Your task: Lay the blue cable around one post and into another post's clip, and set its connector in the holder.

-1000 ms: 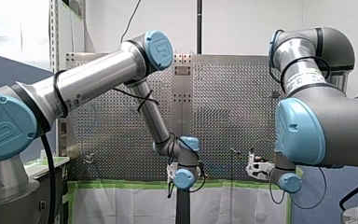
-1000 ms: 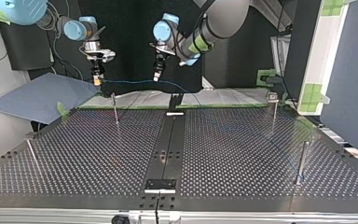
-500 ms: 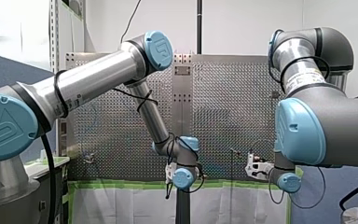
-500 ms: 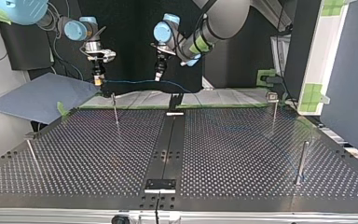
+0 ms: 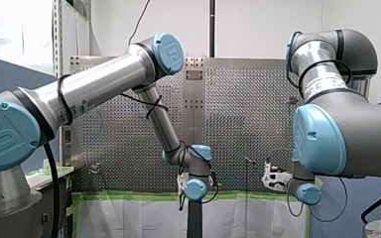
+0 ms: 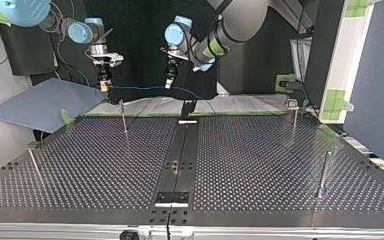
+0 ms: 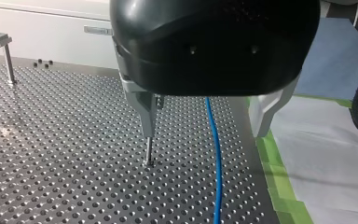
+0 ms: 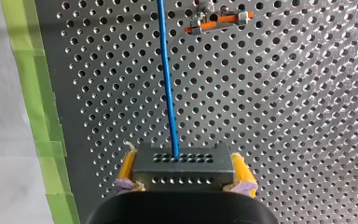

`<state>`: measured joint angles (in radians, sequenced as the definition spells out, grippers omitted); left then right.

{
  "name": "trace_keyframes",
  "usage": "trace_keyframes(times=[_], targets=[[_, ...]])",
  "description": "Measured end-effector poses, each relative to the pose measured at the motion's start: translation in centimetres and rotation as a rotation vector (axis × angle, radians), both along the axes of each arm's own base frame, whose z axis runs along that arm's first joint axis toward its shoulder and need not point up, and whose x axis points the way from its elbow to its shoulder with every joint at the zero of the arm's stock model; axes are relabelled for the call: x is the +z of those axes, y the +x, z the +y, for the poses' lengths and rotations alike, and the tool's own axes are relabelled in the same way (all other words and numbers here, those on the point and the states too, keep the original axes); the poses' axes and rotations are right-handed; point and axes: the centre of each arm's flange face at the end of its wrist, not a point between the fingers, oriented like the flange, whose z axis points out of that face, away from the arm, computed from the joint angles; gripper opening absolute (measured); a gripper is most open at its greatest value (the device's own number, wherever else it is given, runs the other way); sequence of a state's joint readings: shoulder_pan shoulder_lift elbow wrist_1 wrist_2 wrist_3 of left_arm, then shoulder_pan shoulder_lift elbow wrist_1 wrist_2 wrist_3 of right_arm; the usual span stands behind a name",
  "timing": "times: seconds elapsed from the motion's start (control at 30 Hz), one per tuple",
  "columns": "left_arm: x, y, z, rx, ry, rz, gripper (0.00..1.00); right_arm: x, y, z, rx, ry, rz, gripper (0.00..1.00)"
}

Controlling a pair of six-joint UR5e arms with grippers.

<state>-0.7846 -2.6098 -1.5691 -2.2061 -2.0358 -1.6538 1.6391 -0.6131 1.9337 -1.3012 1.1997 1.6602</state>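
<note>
Clamped connector [image 8: 182,165] in right gripper [image 8: 184,181]; held left gripper [image 7: 205,133] wide, fingers either side of cable [image 7: 216,163], above table [image 7: 51,154] beside tape [image 7: 274,158].

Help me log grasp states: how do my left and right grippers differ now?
My right gripper is shut on the dark connector; my left gripper is open, the blue cable passing between its spread fingers. My right gripper shows yellow pads; my left gripper shows metal fingers. Both point down at the perforated table.
</note>
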Motion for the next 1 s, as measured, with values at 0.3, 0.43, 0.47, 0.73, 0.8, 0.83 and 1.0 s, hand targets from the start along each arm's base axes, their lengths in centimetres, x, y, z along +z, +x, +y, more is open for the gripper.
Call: trace_keyframes(times=[0.3, 0.43, 0.47, 0.73, 0.8, 0.83, 1.0], targets=[[0.4, 0.7, 0.0, 0.038, -0.002, -0.017, 1.00, 0.0, 0.0, 0.0, 0.000, 0.003, 0.000, 0.21], [0.6, 1.1, 0.0, 0.065, 0.025, -0.024, 1.00, 0.0, 0.0, 0.0, 0.000, 0.003, 0.000, 0.21], [0.7, 1.1, 0.1, 0.071, 0.030, -0.026, 1.00, 0.0, 0.0, 0.0, 0.000, 0.003, 0.000, 0.21], [0.8, 1.3, 0.2, 0.097, 0.046, -0.033, 1.00, 0.0, 0.0, 0.0, 0.001, 0.003, 0.000, 0.21], [0.8, 1.4, 0.2, 0.096, 0.045, -0.033, 1.00, 0.0, 0.0, 0.0, 0.001, 0.003, 0.000, 0.21], [0.8, 1.4, 0.2, 0.096, 0.045, -0.033, 1.00, 0.0, 0.0, 0.0, 0.001, 0.003, 0.000, 0.21], [0.8, 1.3, 0.1, 0.093, 0.044, -0.033, 1.00, -0.1, 0.0, 0.1, 0.000, 0.006, 0.004, 0.21]])
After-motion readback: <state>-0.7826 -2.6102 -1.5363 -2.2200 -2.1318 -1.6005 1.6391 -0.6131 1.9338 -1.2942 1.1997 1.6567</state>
